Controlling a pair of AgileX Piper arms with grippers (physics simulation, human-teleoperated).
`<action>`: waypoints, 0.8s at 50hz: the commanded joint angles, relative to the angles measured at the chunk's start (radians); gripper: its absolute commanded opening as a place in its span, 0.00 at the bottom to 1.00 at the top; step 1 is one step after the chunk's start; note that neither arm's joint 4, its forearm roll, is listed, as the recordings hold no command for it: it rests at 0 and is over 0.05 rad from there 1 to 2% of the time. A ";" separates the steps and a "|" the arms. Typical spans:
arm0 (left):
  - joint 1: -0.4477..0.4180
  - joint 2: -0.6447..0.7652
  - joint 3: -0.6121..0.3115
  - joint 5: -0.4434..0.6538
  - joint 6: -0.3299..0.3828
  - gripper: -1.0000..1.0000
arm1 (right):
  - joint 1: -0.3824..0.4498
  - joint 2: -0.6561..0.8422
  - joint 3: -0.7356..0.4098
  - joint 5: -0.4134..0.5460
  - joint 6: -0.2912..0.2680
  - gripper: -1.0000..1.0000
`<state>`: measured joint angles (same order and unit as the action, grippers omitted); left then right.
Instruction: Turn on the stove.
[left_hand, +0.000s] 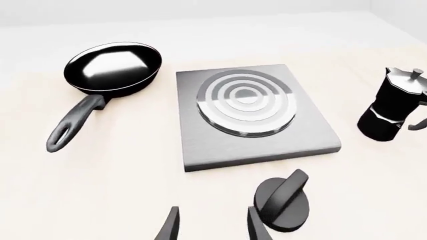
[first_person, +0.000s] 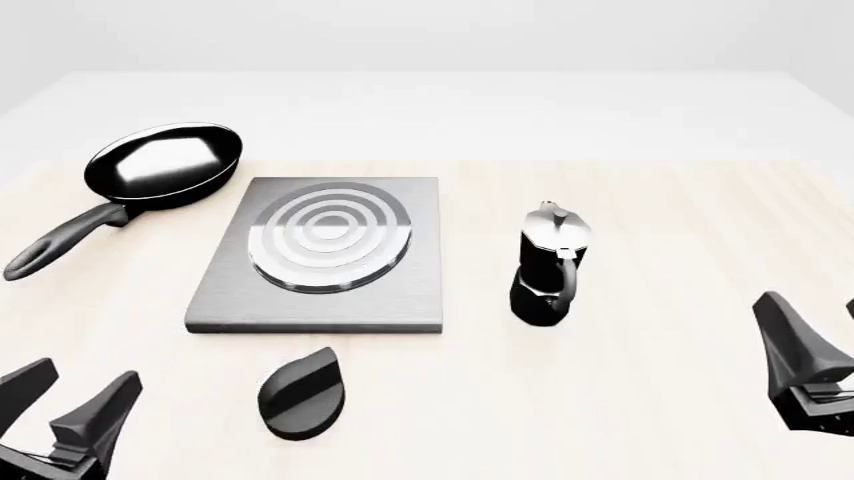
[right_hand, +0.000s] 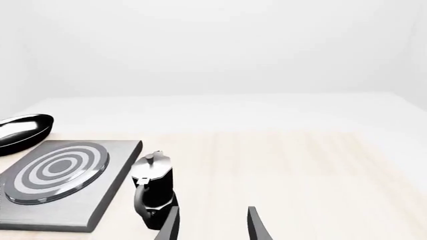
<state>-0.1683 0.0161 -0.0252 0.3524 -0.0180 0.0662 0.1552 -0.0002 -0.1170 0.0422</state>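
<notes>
Stove (first_person: 320, 300): flat square grey metal slab, left of centre on the pale wooden table (first_person: 641, 400). It carries a round burner (first_person: 330, 240) of concentric silver rings. Judged heavy and rigid; it need not be moved.

Knob (first_person: 303, 393): separate black oval piece with a raised ridge, lying on the table just near of the slab's front edge, apart from it. Judged hard, stiff and somewhat smooth. The ridge is the likely place to take hold, one finger on each flank, then twist. A pinch on the rounded outer body would probably slip.

Frying pan (first_person: 163, 163): black, glossy, far left, handle pointing near-left. Not part of the task.

Moka pot (first_person: 551, 266): black and silver, upright, right of the slab and apart from it. Not part of the task.

Left gripper (first_person: 67, 400): near-left corner, fingers spread and empty, well left of the knob.

Right gripper (first_person: 827, 345): near-right edge, partly cut off in the front view. The right wrist view shows its two fingertips parted with nothing between them.

View differences: the left wrist view shows the knob's ridge up close, just beside one fingertip (left_hand: 257, 227), and the slab's thickness. The right wrist view omits the knob altogether and shows the moka pot's handle and spout from the side. Only the front view shows both arms and the whole layout together.
</notes>
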 joint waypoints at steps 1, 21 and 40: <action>0.024 -0.015 -0.022 0.021 0.028 1.00 | 0.002 -0.008 0.000 0.006 0.000 1.00; 0.042 -0.016 -0.053 0.056 0.079 1.00 | -0.002 -0.017 0.000 0.014 -0.004 1.00; 0.105 -0.016 -0.123 0.117 0.113 1.00 | 0.000 -0.018 0.000 0.016 -0.011 1.00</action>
<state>-0.0980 0.0005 -0.1030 0.4366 0.0822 0.0654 0.1407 -0.0003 -0.1045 0.0356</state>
